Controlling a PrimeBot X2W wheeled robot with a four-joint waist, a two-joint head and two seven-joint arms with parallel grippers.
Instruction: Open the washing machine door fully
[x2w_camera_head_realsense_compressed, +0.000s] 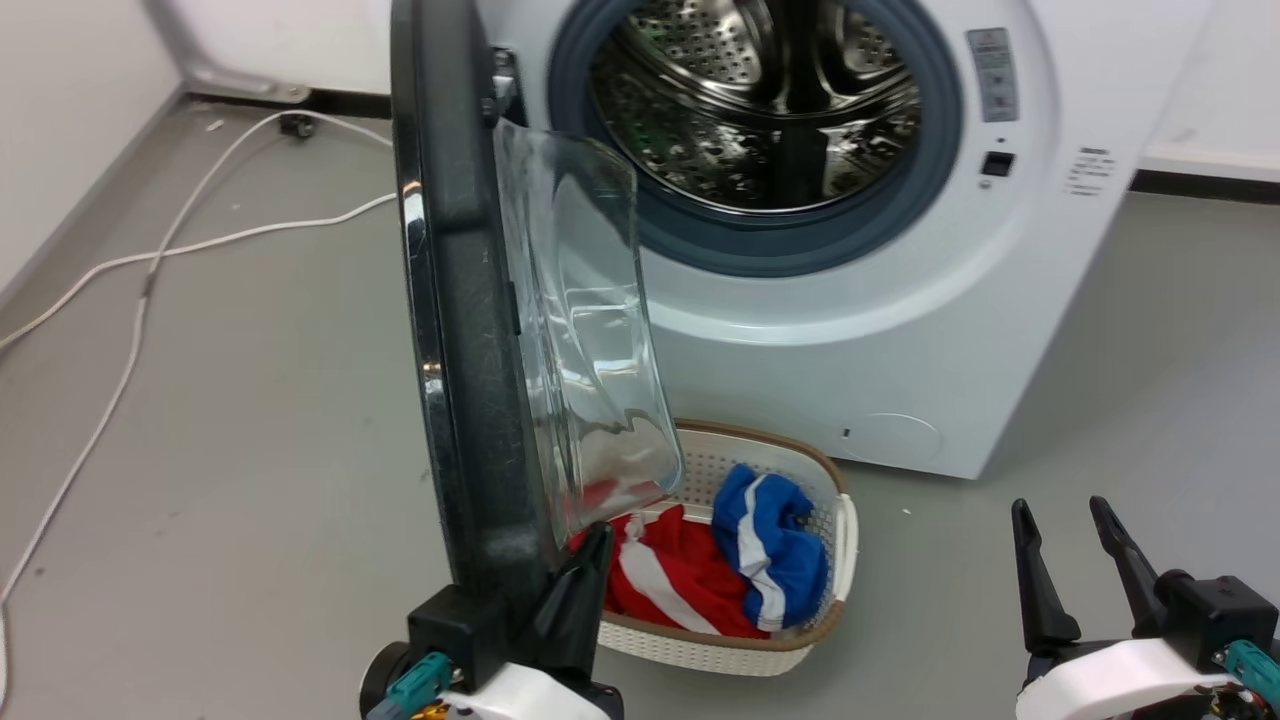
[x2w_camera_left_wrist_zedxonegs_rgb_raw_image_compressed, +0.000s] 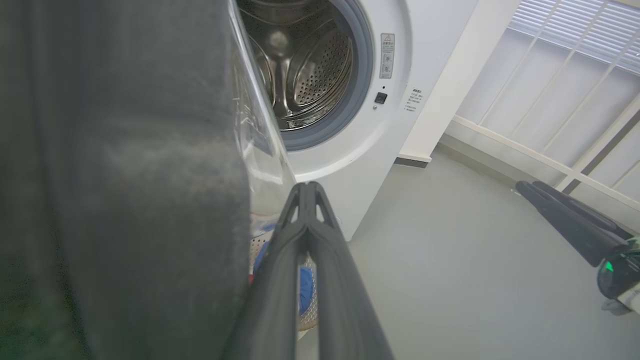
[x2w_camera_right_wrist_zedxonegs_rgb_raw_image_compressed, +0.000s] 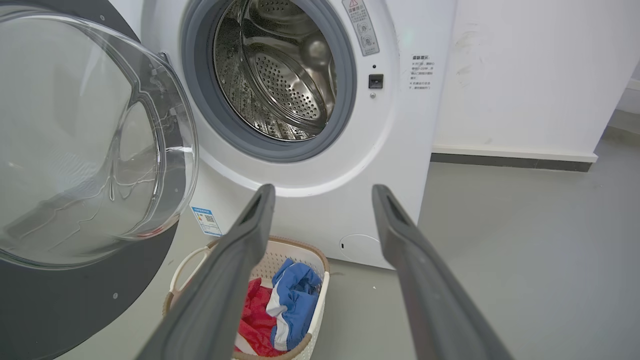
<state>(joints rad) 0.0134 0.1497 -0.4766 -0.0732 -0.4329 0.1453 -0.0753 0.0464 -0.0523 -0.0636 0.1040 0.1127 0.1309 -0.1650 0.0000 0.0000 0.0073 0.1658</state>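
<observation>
The washing machine is showing a smooth, faintly glossy white shell. Its steel drum is gleaming mirror-bright inside a matt rubber ring. The door is showing a scuffed dark frame around clear, shiny glass. The perforated plastic basket is holding soft cloth on a matt floor.

White boxy washing machine, grey-blue rubber ring; red-white striped cloth and blue-white cloth in white perforated plastic basket

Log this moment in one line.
washing machine door: swung out | left gripper: shut, by its inner side | right gripper: open, apart
</observation>
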